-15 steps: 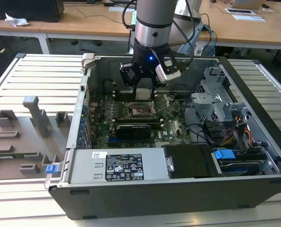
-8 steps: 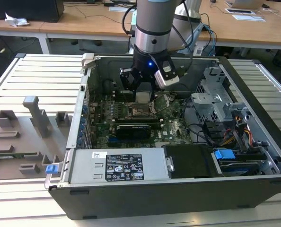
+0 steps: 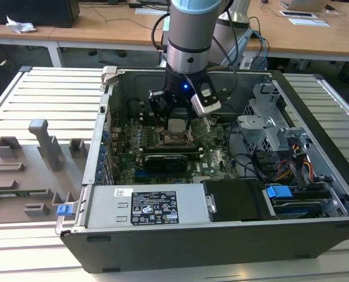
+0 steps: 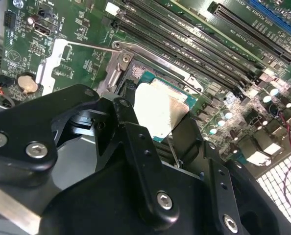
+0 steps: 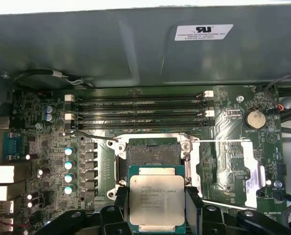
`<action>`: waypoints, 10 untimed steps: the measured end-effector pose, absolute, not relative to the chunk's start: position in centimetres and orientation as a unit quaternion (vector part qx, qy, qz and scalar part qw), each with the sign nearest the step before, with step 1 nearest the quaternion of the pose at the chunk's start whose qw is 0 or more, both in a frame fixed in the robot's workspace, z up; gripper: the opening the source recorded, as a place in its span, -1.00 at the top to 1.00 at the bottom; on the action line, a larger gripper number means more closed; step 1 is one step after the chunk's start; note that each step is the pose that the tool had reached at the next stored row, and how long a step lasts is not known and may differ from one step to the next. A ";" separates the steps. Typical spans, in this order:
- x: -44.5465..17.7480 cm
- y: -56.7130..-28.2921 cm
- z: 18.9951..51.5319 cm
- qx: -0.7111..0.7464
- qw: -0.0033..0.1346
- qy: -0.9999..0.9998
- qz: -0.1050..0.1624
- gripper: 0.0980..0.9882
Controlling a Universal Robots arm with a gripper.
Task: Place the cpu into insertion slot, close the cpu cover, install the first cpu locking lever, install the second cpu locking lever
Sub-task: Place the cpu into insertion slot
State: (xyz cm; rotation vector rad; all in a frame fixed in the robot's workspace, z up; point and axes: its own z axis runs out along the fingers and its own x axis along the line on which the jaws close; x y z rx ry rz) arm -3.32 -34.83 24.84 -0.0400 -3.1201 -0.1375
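cpu (image 5: pixel 156 203) between fingers (image 4: pixel 135 147) — just above insertion slot (image 5: pixel 152 154)

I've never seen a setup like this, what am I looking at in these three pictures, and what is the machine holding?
This is a robot arm reaching down into an open grey computer case that lies on a slatted metal table. The exterior view is taken from off the arm and shows the whole scene. Both wrist views come from cameras riding on the arm, looking at the green circuit board. The arm's black fingers grip a silvery-grey square chip by its sides, above the board. The black-rimmed square socket nearby is uncovered, with nothing seated in it.
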 end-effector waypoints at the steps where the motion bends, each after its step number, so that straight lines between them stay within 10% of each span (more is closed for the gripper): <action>1: -3.3 -34.8 24.6 -0.013 0.009 -0.999 -0.044 0.00; 10: -3.3 -34.8 23.4 -0.013 0.009 -0.999 -0.044 0.00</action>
